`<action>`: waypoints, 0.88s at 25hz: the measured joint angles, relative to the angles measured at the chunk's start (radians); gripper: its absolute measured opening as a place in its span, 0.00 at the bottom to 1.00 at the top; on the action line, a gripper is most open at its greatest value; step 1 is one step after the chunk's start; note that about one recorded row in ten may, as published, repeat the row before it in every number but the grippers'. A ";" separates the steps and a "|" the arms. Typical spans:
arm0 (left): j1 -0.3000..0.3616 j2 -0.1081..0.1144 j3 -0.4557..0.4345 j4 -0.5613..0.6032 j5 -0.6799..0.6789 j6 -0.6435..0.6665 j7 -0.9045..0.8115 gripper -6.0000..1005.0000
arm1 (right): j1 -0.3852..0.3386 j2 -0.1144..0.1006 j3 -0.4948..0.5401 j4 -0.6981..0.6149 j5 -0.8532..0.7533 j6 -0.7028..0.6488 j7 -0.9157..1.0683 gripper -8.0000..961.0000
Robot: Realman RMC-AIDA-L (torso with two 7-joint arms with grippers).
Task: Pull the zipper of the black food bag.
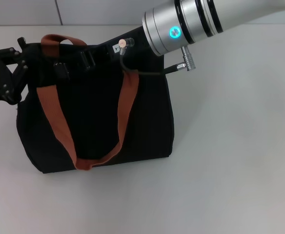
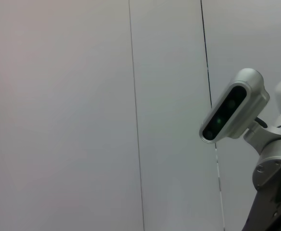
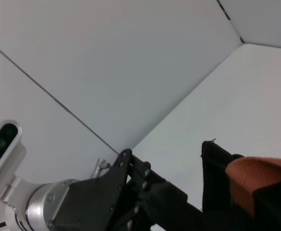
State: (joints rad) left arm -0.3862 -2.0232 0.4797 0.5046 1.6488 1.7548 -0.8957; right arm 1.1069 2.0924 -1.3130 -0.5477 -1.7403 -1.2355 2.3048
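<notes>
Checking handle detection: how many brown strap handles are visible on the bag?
2. One strap handle runs down the left of the black food bag and back up its right; the other strap handle shows at its top edge. The first makes a loop near the bottom edge.

The large boxy black fabric food bag [image 1: 96, 114] stands on the pale counter [image 1: 230, 161], left of the middle. One rust-brown webbing strap handle lies over its near face. The left pincer [image 1: 13, 66] sits at the bag's far left top corner. The right arm's silver cylindrical wrist [image 1: 181, 27] hangs over the bag's far right corner, just behind the top edge.
</notes>
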 joint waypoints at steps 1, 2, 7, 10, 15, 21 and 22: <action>0.001 0.000 -0.001 0.000 -0.001 0.000 0.000 0.05 | 0.000 0.000 0.000 0.000 -0.002 0.000 -0.003 0.29; 0.002 0.000 -0.003 0.000 -0.001 0.001 0.000 0.05 | -0.001 0.000 0.000 -0.001 -0.004 0.000 -0.007 0.28; 0.005 0.001 -0.003 0.000 -0.001 0.008 0.000 0.05 | -0.004 0.000 0.000 -0.004 -0.005 -0.001 -0.040 0.19; 0.006 0.001 -0.003 0.000 -0.001 0.013 0.000 0.05 | -0.007 0.000 -0.001 -0.007 -0.004 0.004 -0.050 0.10; 0.012 0.004 -0.003 0.000 -0.005 0.017 0.000 0.06 | -0.023 0.000 -0.027 -0.032 -0.004 0.032 -0.045 0.01; 0.019 0.007 -0.023 0.000 -0.007 0.017 0.000 0.06 | -0.110 -0.004 -0.100 -0.188 -0.053 0.074 0.078 0.01; 0.020 0.008 -0.030 0.000 -0.008 0.018 0.000 0.06 | -0.156 -0.004 -0.102 -0.268 -0.109 0.076 0.137 0.01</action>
State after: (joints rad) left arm -0.3663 -2.0152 0.4495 0.5046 1.6409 1.7723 -0.8958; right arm 0.9506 2.0881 -1.4152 -0.8153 -1.8488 -1.1593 2.4420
